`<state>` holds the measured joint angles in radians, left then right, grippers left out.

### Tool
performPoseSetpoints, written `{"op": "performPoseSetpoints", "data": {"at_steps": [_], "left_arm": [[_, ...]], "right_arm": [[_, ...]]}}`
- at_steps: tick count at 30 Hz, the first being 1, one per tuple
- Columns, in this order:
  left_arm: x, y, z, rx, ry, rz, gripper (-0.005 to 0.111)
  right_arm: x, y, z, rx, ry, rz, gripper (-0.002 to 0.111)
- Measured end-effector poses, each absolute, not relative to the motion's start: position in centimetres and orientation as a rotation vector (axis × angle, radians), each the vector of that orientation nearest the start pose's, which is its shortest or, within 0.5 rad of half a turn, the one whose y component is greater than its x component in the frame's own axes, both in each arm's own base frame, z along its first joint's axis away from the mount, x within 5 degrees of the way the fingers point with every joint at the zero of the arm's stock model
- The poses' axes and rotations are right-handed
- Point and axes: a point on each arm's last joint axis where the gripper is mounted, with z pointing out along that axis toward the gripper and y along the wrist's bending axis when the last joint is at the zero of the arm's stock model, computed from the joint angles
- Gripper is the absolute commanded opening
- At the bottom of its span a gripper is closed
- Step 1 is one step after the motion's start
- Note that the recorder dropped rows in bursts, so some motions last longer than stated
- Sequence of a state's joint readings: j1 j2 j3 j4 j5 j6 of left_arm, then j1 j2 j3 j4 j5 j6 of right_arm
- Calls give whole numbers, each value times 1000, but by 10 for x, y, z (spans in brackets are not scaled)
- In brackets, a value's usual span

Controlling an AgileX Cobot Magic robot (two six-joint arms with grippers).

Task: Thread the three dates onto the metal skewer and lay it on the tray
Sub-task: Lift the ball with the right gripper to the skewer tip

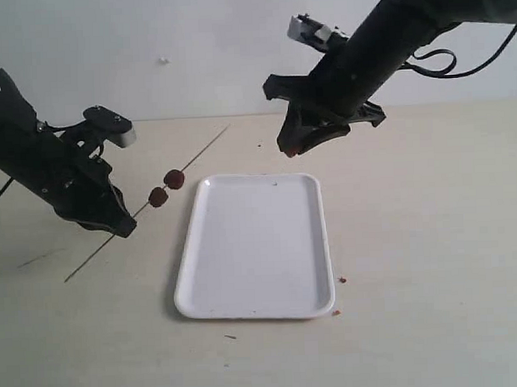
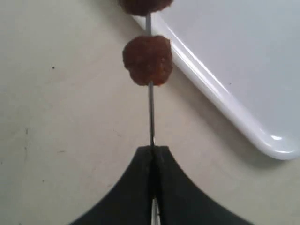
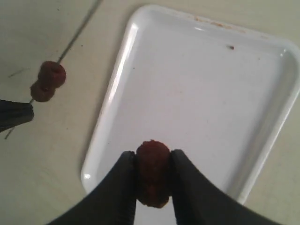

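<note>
My left gripper (image 1: pixel 122 228) (image 2: pixel 152 152) is shut on the thin metal skewer (image 1: pixel 202 153) (image 2: pixel 150 110), which slants up over the table left of the tray (image 1: pixel 258 308). Two dates sit threaded on it, one (image 1: pixel 158 197) (image 2: pixel 147 60) nearer my fingers and one (image 1: pixel 174 179) (image 2: pixel 143 5) just beyond; both show in the right wrist view as a date pair (image 3: pixel 48 80). My right gripper (image 1: pixel 293 147) (image 3: pixel 153 171) hangs above the tray's far edge, shut on the third date (image 1: pixel 295 147) (image 3: pixel 152 172). The tray (image 3: pixel 197 93) lies bare.
Small brown crumbs (image 1: pixel 341 281) lie on the table by the tray's near right corner, and a speck (image 3: pixel 231 47) sits on the tray's far end. The pale table (image 1: pixel 430 238) stretches to the right of the tray.
</note>
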<state>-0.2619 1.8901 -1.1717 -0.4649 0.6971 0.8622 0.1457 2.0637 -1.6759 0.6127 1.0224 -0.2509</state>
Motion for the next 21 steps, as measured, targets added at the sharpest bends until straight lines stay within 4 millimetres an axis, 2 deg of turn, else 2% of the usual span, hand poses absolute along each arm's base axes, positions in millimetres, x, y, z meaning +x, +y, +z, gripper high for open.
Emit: {"op": "performPoseSetpoints", "data": {"at_steps": [5,7,10,13,15,18,21], "left_arm": [[351,-120,163,1213,2473,-299,0],[353,-120,163,1268,2416,-271,0],[355,-135,166,1350,2282,-234,0],[352,-156,168,1430,2168,-202,0],[351,-161,169,1455,2137,-191,0],[352,-161,169,1460,2121,-181,0],[348,-170,170,1489,2086,-188,0]], "right_arm": [[436,82,228,-185,2700,842,25],[440,66,226,-166,2650,973,25],[445,41,215,-144,2566,1218,25],[449,28,196,-153,2547,1265,25],[452,23,190,-161,2522,1278,25],[455,13,196,-128,2436,1322,25],[456,-4,199,-93,2383,1321,25]]}}
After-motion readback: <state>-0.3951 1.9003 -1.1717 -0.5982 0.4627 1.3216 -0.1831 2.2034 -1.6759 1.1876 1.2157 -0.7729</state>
